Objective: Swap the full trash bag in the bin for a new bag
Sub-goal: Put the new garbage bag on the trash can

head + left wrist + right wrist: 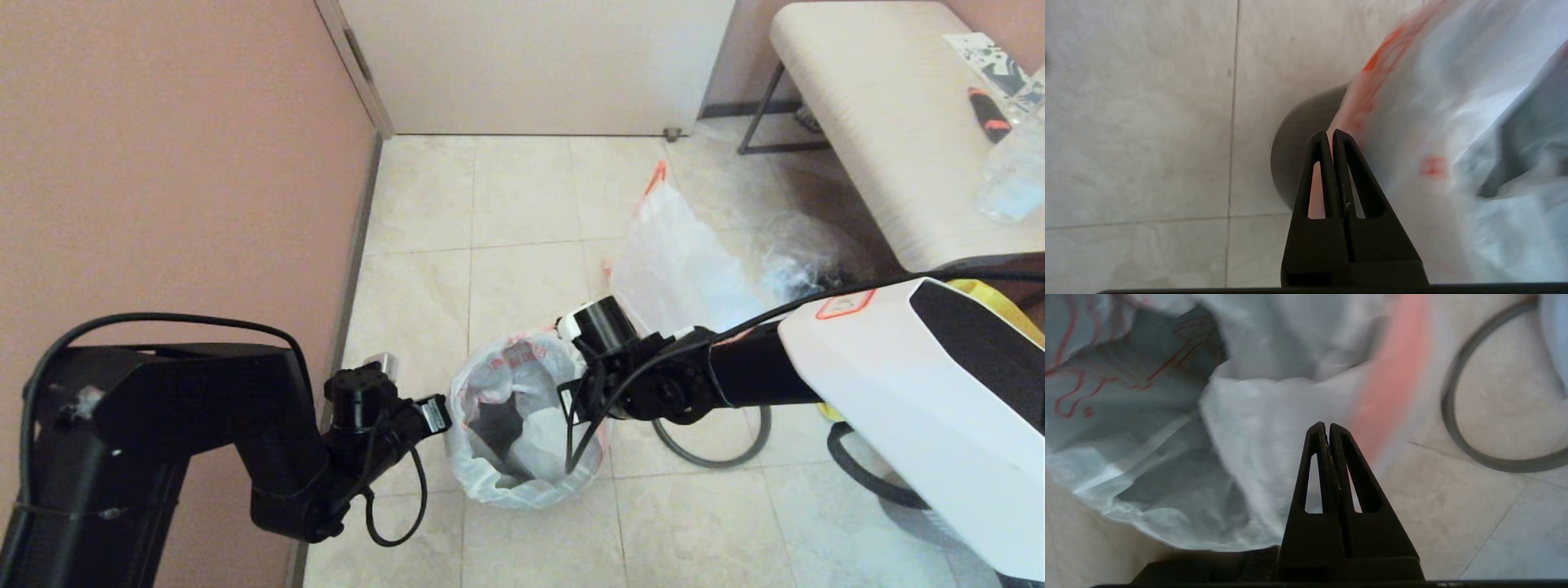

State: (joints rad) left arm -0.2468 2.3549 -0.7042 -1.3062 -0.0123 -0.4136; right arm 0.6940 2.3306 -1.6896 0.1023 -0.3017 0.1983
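The new bag (522, 408), white with orange-red print, is spread open over the bin, which it almost wholly covers in the head view. The bin's dark wall (1296, 163) shows below the film. My left gripper (447, 412) (1329, 132) is at the bin's left edge, shut on the bag's pinkish border. My right gripper (575, 412) (1327, 425) is at the bin's right edge, shut on the new bag (1274, 428) beside its orange handle strip. The full trash bag (678, 269) stands on the floor behind the bin.
The grey ring rim (710, 461) (1453, 416) lies on the tiles right of the bin. A clear film bag (796, 253) sits by the bench (882, 122). The pink wall (163, 163) runs close on the left. A yellow bag (992, 292) peeks behind my right arm.
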